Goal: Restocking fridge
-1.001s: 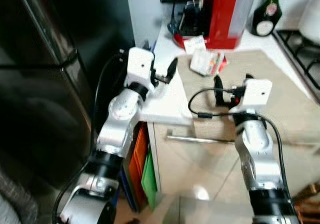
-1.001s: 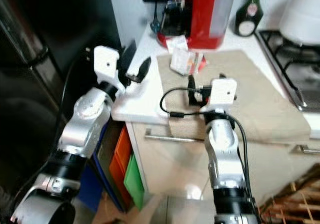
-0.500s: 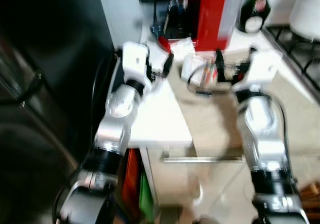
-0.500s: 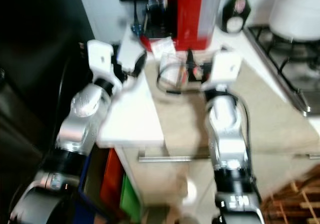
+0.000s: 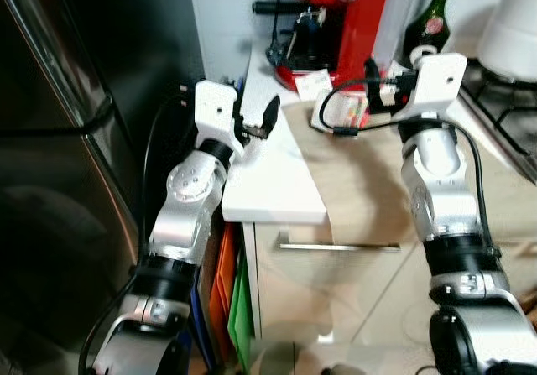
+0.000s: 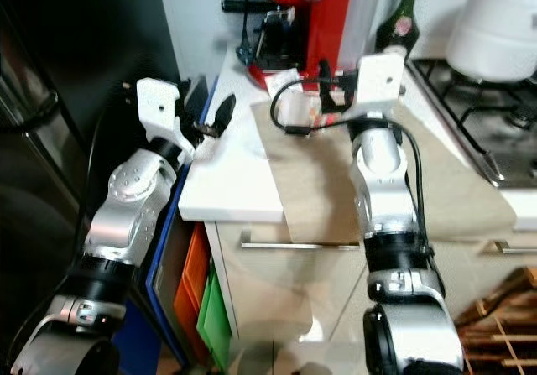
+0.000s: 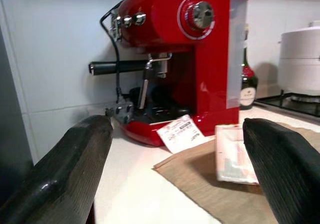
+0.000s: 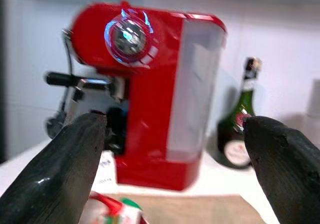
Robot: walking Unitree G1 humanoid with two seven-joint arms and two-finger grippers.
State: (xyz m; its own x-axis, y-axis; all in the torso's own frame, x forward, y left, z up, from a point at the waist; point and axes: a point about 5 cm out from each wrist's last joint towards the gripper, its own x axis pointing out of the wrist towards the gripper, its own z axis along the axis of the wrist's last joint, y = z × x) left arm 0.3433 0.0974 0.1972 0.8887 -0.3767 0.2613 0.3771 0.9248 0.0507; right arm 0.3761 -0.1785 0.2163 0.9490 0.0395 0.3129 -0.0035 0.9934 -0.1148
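Right wrist view: packet [image 8: 112, 207] below open right claw [image 8: 172, 149].

Your head views are evenly lit and fairly sharp, though the dark fridge [image 5: 75, 182] at the counter's left edge swallows detail and carries soft reflections. Glare washes the white worktop [image 5: 273, 182] and glints on the floor. Your right wrist view is soft and blurred, and the coffee machine [image 8: 145, 93] smears; the left wrist view is crisp.
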